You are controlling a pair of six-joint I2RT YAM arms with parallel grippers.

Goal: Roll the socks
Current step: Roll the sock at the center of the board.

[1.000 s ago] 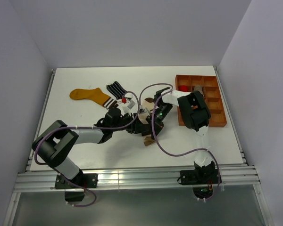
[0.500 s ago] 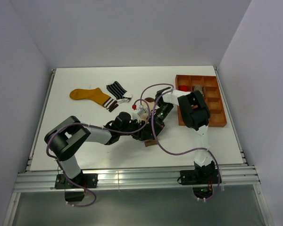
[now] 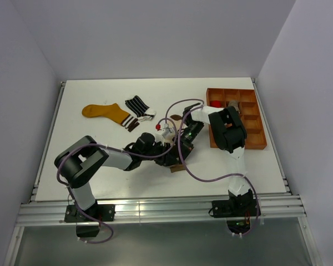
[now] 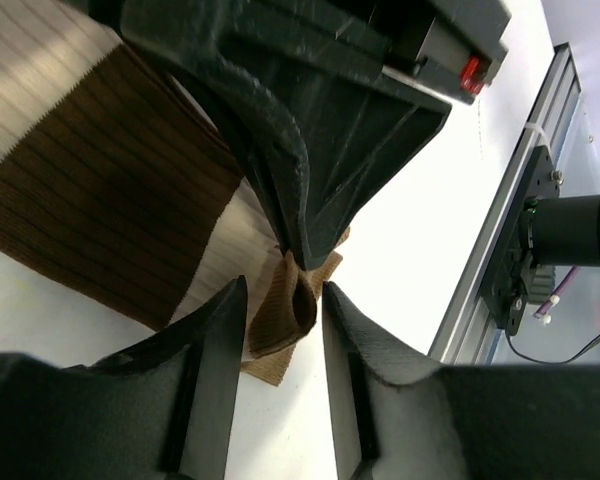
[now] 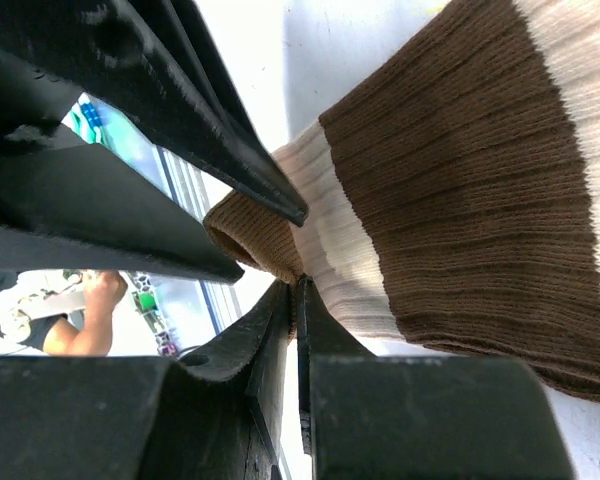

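A cream sock with brown bands (image 5: 460, 180) lies at mid-table, mostly under the two arms in the top view, where its brown cuff (image 3: 178, 168) pokes out. My right gripper (image 5: 298, 285) is shut on the sock's edge beside the cuff and holds it lifted. My left gripper (image 4: 285, 290) meets it from the other side. Its jaws stand apart with the folded brown cuff (image 4: 285, 315) between them. A mustard-yellow sock (image 3: 104, 112) and black socks with white stripes (image 3: 137, 105) lie flat at the back left.
An orange-brown compartment tray (image 3: 256, 145) stands at the right, with a red item (image 3: 216, 103) in a back cell. The right arm's elbow hangs over the tray's left side. A purple cable (image 3: 180, 108) loops above the grippers. A metal rail (image 3: 155, 210) runs along the near edge.
The left arm has reached rightward to the right gripper, and its jaws have narrowed around the sock's cuff. The right gripper has kept its pinch and barely moved.
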